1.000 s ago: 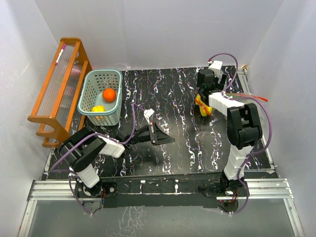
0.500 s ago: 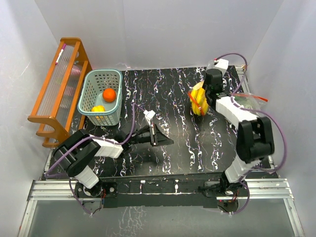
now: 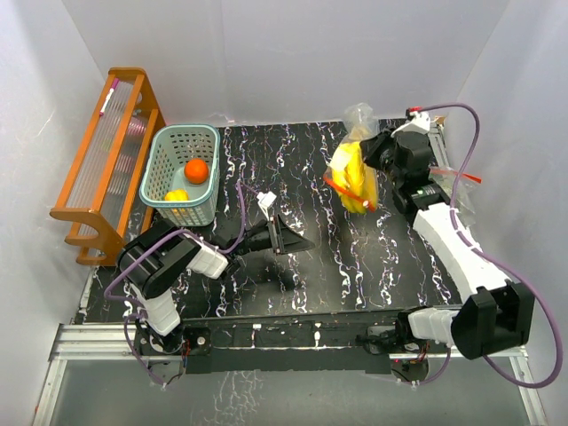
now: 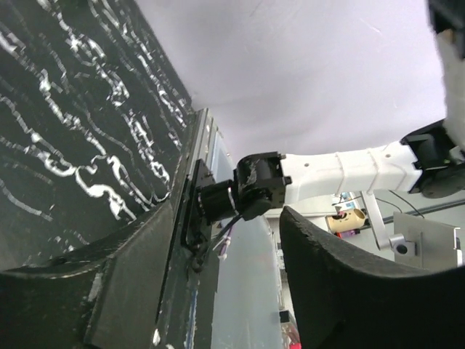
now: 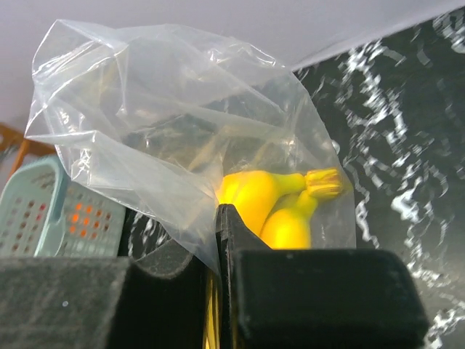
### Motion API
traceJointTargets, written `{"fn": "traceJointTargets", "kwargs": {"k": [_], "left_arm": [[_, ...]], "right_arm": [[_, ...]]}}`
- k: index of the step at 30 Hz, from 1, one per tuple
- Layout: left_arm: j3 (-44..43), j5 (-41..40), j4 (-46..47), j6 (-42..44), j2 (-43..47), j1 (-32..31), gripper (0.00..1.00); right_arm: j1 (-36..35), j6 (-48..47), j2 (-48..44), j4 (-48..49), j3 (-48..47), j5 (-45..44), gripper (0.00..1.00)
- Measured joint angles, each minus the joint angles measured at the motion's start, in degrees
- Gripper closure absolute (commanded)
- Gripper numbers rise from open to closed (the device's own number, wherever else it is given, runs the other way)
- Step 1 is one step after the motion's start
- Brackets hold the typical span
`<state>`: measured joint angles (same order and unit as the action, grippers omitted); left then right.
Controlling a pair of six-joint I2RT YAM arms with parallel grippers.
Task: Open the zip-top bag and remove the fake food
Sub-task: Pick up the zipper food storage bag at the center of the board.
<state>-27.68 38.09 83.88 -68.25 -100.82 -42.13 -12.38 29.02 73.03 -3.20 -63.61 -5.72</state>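
My right claw (image 3: 376, 154) clamps the zip-top bag (image 3: 354, 133) of bananas (image 3: 353, 177) near the worktop's (image 3: 355, 257) far edge; left claw (image 3: 288, 239) apart, teal basket (image 3: 183, 134) beyond it.

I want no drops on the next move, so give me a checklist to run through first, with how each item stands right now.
1. Grip: the right pincer is shut on the zip-top bag: ok.
2. Contents: the banana bunch sits inside the bag: ok.
3. Helper: the left pincer is open and empty: ok.
4. Reach: the left pincer is near the bag: not ok, it is well apart to the left.
5. Zip: the bag is opened: cannot tell.
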Motion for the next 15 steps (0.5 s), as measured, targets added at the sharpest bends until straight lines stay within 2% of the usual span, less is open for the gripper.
{"fn": "traceJointTargets", "kwargs": {"k": [3, 9, 15], "left_arm": [[-2.08, -0.09, 1.03, 0.17, -0.20, 0.04, 0.26], [-7.58, -0.72, 1.14, 2.51, -0.20, 0.02, 0.21], [-8.66, -1.64, 0.52, 4.37, -0.20, -0.09, 0.19]], "right_arm": [[-0.83, 3.15, -3.39, -1.18, 3.52, 4.39, 0.92], [-2.08, 9.79, -9.27, -0.90, 8.20, 11.69, 0.92], [-2.14, 15.15, -13.14, 1.29, 9.70, 15.23, 0.92]]}}
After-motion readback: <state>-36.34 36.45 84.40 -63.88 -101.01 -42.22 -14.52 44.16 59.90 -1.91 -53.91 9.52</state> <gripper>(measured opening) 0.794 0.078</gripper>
